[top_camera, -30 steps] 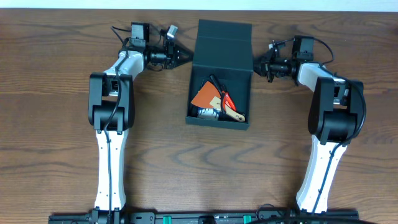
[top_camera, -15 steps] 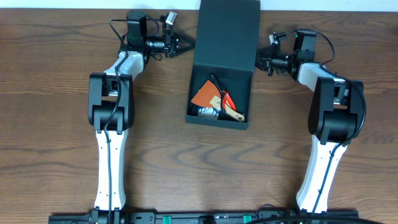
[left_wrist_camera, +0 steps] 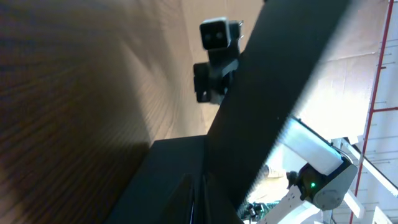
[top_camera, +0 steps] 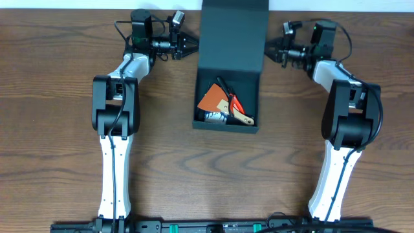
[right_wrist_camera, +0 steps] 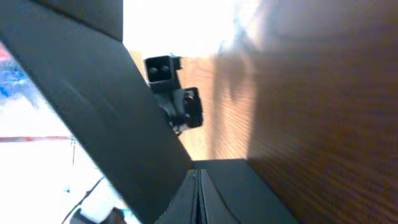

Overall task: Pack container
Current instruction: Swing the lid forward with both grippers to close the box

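The dark container [top_camera: 226,127] stands open at the table's middle, and its flap lid [top_camera: 233,35] is raised toward the far edge. Inside lie an orange piece [top_camera: 212,99], a red-handled tool [top_camera: 234,102] and a wooden-handled tool [top_camera: 244,118]. My left gripper [top_camera: 191,46] is shut, with its tip at the lid's left edge. My right gripper [top_camera: 270,50] is shut, with its tip at the lid's right edge. In the left wrist view the shut fingers [left_wrist_camera: 198,205] lie under the lid [left_wrist_camera: 273,81]. In the right wrist view the fingers [right_wrist_camera: 198,199] sit likewise beside the lid [right_wrist_camera: 93,81].
The brown wooden table [top_camera: 65,162] spreads round the box. Both arm bases stand at the near edge. Each wrist camera sees the other arm's camera beyond the lid, in the left wrist view [left_wrist_camera: 214,56] and the right wrist view [right_wrist_camera: 171,87].
The lid has swung up and further back. Both shut grippers have moved toward the far edge along with its sides.
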Controlling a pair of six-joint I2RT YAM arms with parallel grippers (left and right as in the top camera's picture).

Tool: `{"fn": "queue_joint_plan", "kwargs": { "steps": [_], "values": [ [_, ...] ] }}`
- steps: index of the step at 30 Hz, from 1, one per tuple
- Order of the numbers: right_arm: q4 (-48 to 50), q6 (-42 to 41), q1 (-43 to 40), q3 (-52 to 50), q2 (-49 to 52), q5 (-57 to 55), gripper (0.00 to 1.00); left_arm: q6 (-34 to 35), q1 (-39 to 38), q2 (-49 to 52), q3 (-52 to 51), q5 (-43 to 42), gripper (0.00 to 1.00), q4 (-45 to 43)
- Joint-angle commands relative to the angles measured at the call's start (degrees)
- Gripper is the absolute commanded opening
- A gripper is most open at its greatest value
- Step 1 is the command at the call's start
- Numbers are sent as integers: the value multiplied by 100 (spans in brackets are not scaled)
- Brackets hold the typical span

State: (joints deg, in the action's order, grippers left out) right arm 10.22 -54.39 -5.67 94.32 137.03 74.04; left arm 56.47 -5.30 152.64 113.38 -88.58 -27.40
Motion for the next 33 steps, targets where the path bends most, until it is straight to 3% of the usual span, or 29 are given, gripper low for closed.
{"fn": "queue_joint_plan", "kwargs": {
  "steps": [1, 6, 17, 33],
  "values": [
    [35, -140, 35, 420, 35, 435, 1, 345, -4, -92, 63, -149, 5, -302],
    [33, -245, 46, 734, 33, 590, 1, 1388, -4, -114, 63, -149, 5, -1499],
    [153, -439, 57, 774, 33, 837, 1, 2929, -4, -114, 63, -149, 5, -3005],
    [2391, -2173, 212, 774, 33, 1349, 2, 5670, -4, -114, 63, -149, 6, -5842]
  ]
}}
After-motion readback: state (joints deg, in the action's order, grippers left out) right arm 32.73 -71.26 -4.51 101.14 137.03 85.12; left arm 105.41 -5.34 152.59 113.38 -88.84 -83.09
